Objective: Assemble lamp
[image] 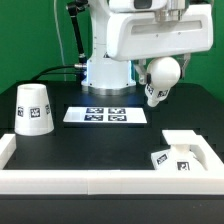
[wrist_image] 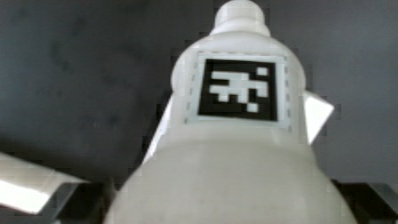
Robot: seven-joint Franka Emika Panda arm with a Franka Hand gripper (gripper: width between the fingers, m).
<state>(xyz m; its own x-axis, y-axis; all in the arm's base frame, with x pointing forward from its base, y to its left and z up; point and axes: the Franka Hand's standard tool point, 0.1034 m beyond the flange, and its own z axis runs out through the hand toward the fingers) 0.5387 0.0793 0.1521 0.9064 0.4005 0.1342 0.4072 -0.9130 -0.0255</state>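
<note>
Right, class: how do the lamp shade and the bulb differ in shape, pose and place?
The shade stands on the table; the bulb hangs above it, held in the gripper. The shade is a tapered cup; the bulb is round with a neck. The shade stands upright; the bulb is tilted. Both are white and carry a black-and-white tag.

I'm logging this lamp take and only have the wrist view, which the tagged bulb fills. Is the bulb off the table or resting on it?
Observer: Off it. The exterior view shows the bulb held in the gripper above the table.
Operator: Where is the base?
Observer: The base lies in the corner of the white border wall, at the exterior view's right, nearer the camera than the bulb.
Operator: And the shade?
Observer: The shade stands on the table at the exterior view's left, apart from both.
</note>
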